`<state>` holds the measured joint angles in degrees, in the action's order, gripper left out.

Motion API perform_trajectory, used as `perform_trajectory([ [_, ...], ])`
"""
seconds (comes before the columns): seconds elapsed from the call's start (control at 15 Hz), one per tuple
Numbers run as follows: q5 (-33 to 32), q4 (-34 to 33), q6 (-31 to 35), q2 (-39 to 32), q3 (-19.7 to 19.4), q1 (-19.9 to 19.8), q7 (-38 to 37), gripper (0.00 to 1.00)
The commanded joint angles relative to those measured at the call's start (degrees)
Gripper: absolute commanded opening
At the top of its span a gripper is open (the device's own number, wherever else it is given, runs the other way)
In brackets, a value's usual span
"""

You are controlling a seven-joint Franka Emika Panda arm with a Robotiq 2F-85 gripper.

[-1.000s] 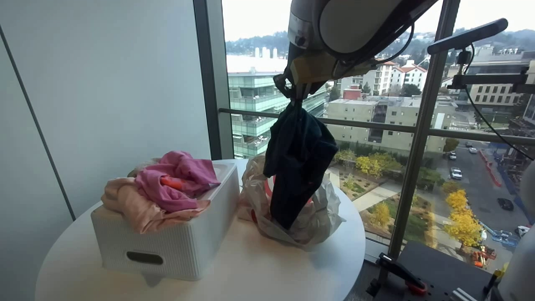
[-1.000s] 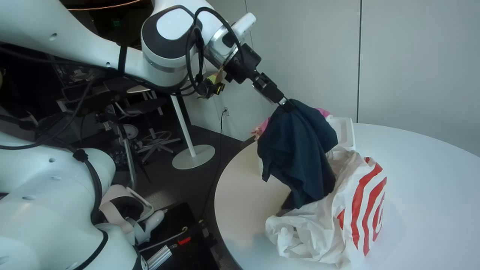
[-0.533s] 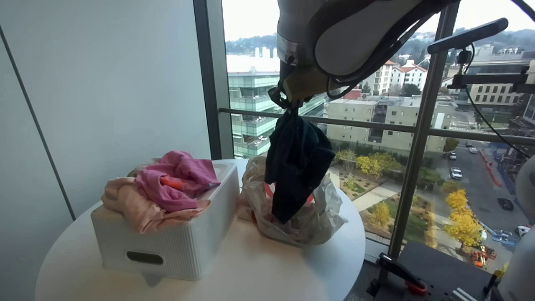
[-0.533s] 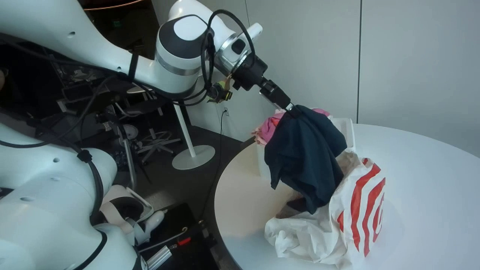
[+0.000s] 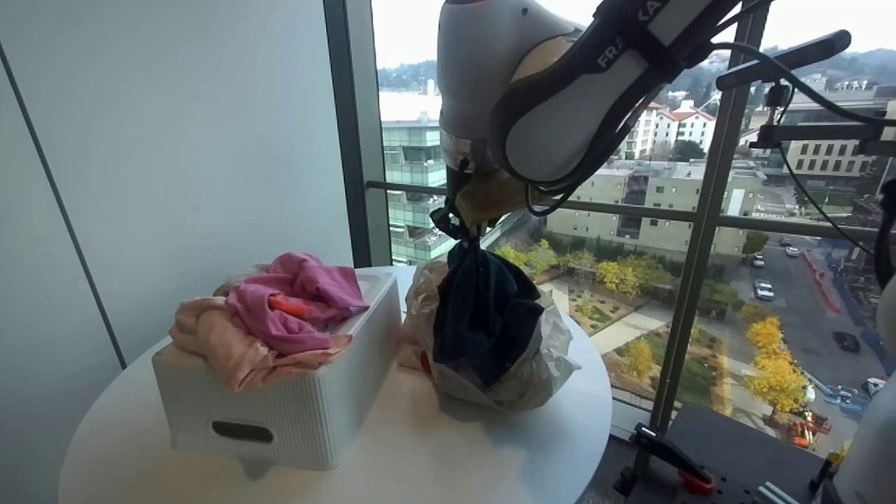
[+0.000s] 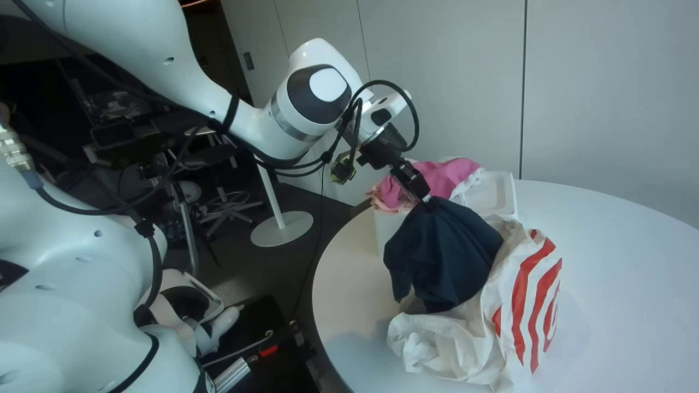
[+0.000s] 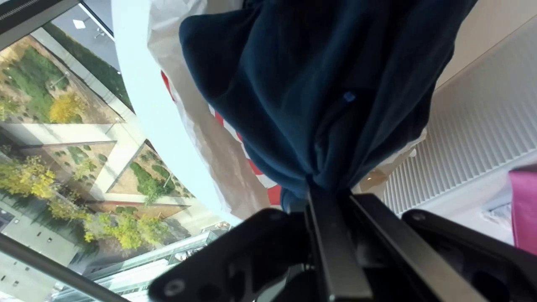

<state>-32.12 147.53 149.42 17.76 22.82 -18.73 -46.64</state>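
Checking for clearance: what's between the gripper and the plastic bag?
The dark blue cloth: the gripper pinches it at the top, and the rest hangs down over the plastic bag. This shows in both exterior views.

The table point(image 5: 448, 455) is round and white, with a smooth top. On it stands a white box point(image 5: 297, 409) with finely ribbed walls and a rounded slot in one end. Just beside the box, along one of its long walls, rests a crumpled, whitish plastic bag point(image 6: 507, 316) with red stripes; whether bag and box touch is hard to tell.
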Motion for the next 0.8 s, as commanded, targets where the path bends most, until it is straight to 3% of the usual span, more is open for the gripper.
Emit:
perform_trajectory([
  [0.0, -1.7, -3.8, 2.0, -7.5, -4.3, 4.6, 0.8, 0.05],
  [0.33, -3.1, -7.0, 0.3, -13.8, -11.4, 7.8, -0.4, 0.05],
  [0.73, -6.8, -8.4, 1.1, -12.9, -18.5, 9.4, -5.8, 0.05],
])
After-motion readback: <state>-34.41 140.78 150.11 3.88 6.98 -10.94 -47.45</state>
